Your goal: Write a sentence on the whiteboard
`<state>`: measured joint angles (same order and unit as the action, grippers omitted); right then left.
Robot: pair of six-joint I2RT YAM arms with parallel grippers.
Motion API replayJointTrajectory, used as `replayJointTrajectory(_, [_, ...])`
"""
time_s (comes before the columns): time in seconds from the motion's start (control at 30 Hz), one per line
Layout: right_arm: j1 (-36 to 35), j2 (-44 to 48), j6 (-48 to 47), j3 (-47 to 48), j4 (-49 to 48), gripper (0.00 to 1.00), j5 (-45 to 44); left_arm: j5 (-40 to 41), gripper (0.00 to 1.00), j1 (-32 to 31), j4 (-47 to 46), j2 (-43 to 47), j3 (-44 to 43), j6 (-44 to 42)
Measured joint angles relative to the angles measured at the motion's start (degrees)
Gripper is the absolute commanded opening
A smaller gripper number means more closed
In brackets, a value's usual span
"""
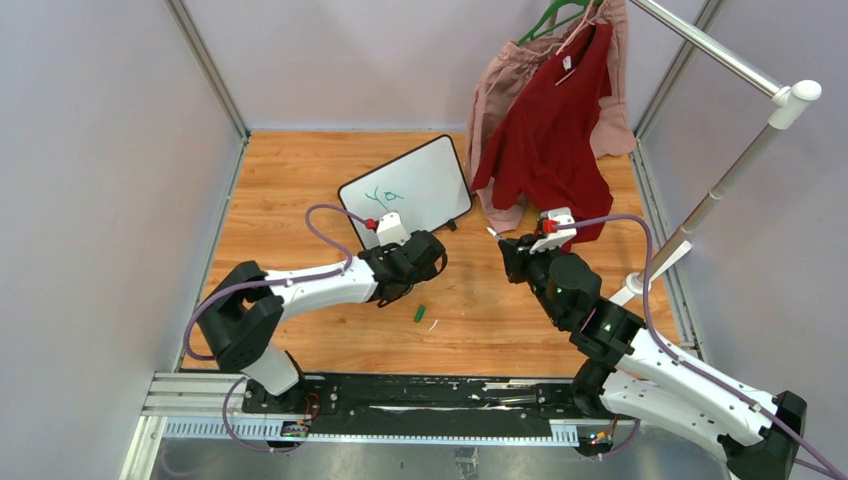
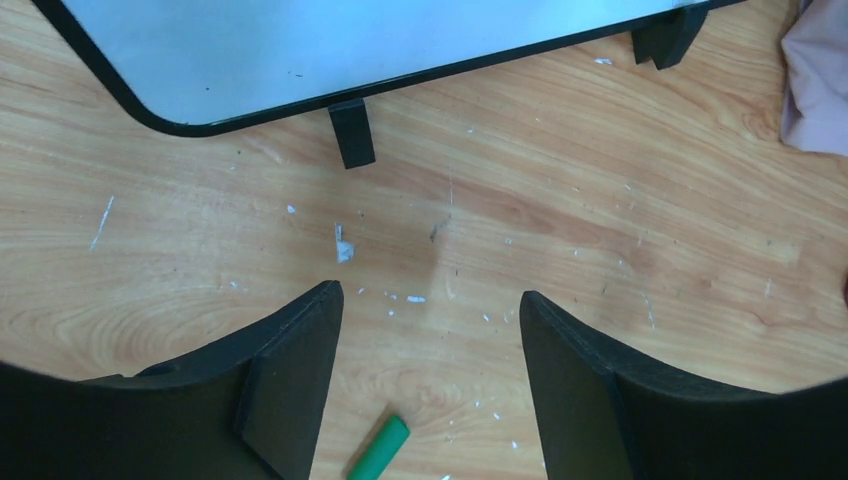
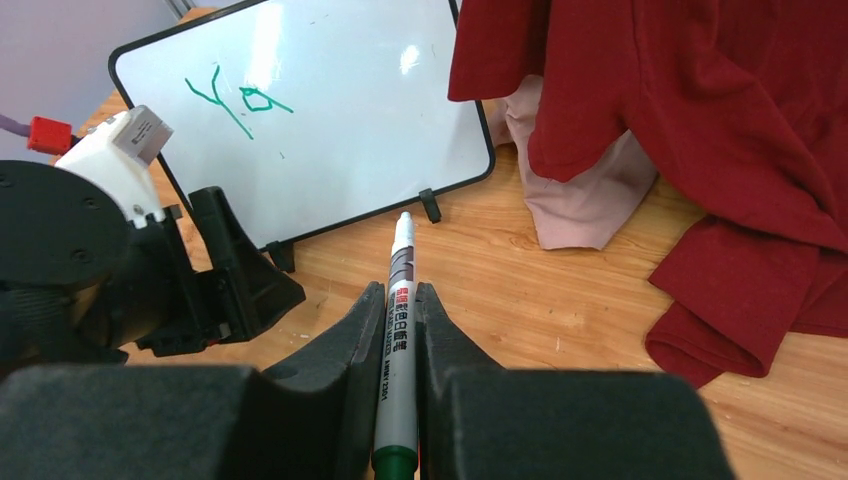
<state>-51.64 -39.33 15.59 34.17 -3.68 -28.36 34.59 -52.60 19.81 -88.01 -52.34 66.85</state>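
Wooden surface [image 1: 290, 180], grey walls round it. Our right claw [image 3: 400, 292] is clamped lengthwise on a marker [image 3: 402, 250], nib aimed at the whiteboard [image 3: 330, 150] but clearly short of it. Our left claw [image 2: 430, 315] stands agape over bare wood just before the board's lower edge, holding nothing. A green cap [image 2: 380, 450] lies under it. The sentence [image 3: 235, 95] so far reads only "Ya", top left.

We judge the board the weak point: it rests on small feet with nothing bracing it, so pen pressure could slide or tip it. The marker could also slip back through the jaws when pushed. A red shirt [image 3: 650, 100] hangs just beside the board's right edge and might snag the arm.
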Motion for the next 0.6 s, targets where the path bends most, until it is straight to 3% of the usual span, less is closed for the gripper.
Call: replayJointTrajectory(0.6, [0.0, 0.2, -0.4, -0.4, 0.8, 0.0, 0.1, 0.3, 0.54, 6.4, -0.2, -11.5, -4.2, -1.9])
